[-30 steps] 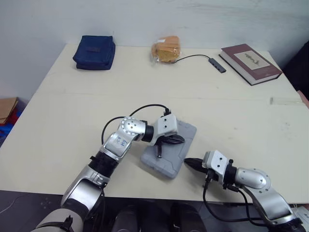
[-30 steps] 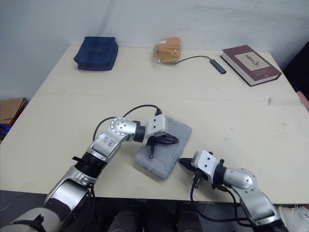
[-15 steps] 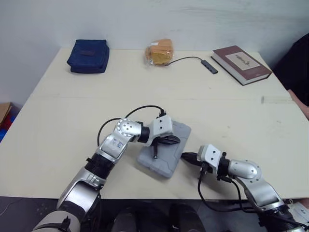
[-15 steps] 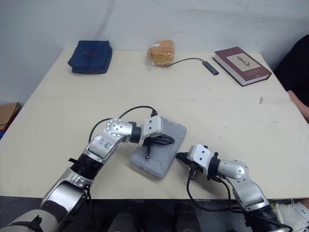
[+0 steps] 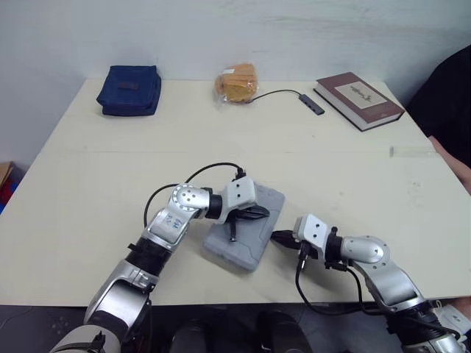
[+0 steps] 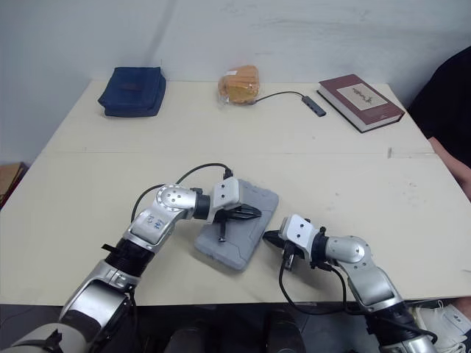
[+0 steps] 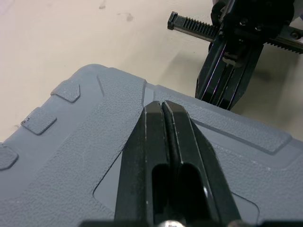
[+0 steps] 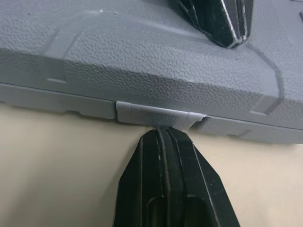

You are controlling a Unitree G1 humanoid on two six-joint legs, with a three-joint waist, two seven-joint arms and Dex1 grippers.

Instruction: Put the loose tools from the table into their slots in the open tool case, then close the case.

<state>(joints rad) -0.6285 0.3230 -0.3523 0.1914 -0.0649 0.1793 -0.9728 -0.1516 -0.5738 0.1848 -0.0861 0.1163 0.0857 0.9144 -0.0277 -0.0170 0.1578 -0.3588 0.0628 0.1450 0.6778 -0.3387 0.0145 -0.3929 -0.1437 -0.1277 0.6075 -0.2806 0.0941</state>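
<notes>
Closing step, by judgement. At lower centre, the right gripper [image 5: 280, 237], fingers shut on nothing, has its tips against the latch [image 8: 158, 116] on the edge of the tool case [image 5: 246, 248]. The case lies closed on the worktop [image 5: 331, 169]. The left gripper [image 5: 263, 212], fingers shut and empty, rests on the lid. The present move is pressing the latch home with the lid held down. A book [image 5: 358, 99] lies at upper right.

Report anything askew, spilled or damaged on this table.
Only the grey tool case stands out: it is closed but lies skewed to the front edge of the table. The shut left gripper rests on its top, and the shut right gripper points at its side latch. Nothing looks spilled or damaged.
</notes>
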